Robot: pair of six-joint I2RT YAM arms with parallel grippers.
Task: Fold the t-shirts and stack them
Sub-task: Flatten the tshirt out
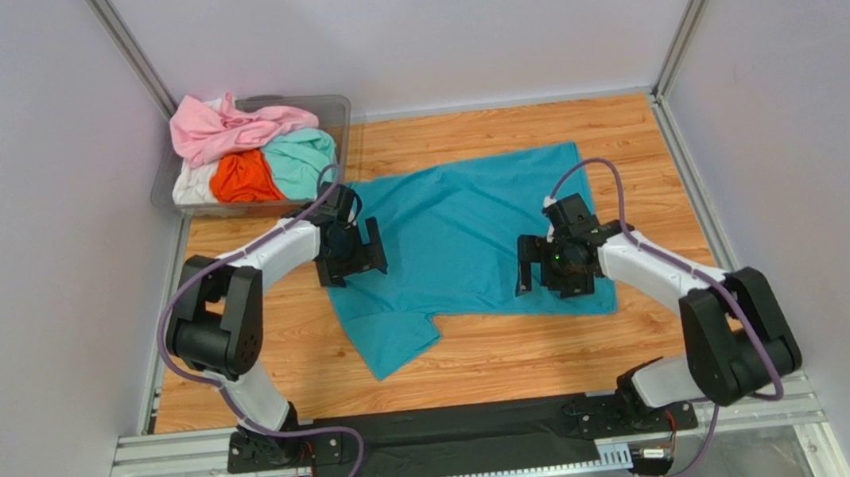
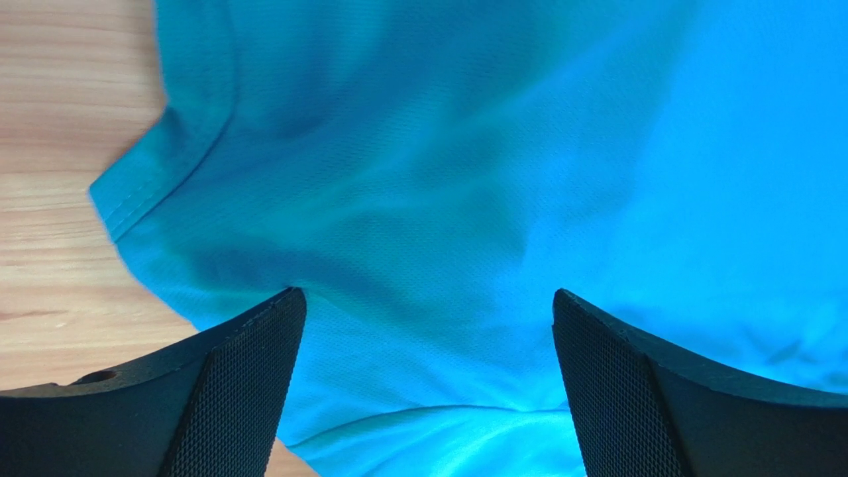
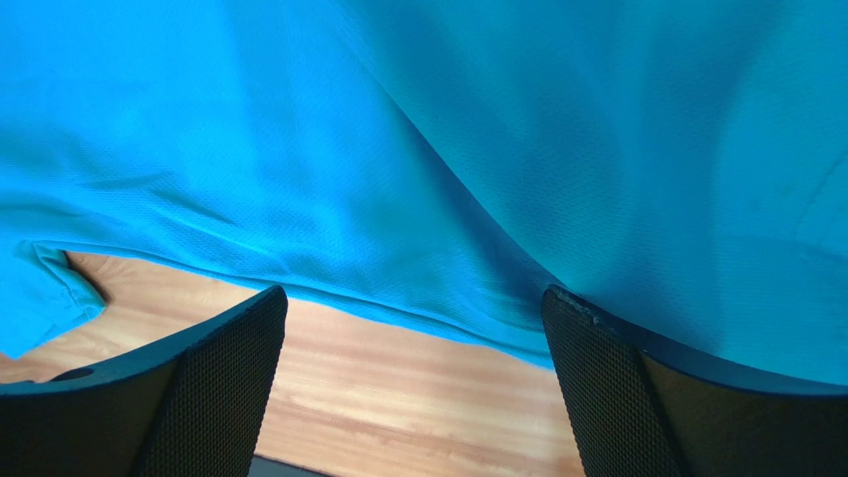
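1. Here's the teal-blue t-shirt [image 1: 459, 229], spread flat across the middle of the frame on the wooden table [image 1: 622, 132], one sleeve trailing toward lower centre.
2. The left gripper [image 1: 350, 253] sits at the shirt's left edge, centre-left of the overhead view. Its wrist view shows the fingers [image 2: 239, 388] set wide apart with only teal fabric between them and nothing gripped.
3. The right gripper [image 1: 557, 266] is over the shirt's lower right part. Its fingers [image 3: 607, 388] are spread wide too, framing the hem and bare wood, with no hold on anything. Whether they touch the cloth, I cannot tell.
4. Upper left, the clear tub [image 1: 337, 111] holds a heap: pink shirt [image 1: 231, 126] on top, orange shirt [image 1: 243, 178] and mint-green shirt [image 1: 303, 159] below, and a white shirt [image 1: 193, 187] peeking out at the left.
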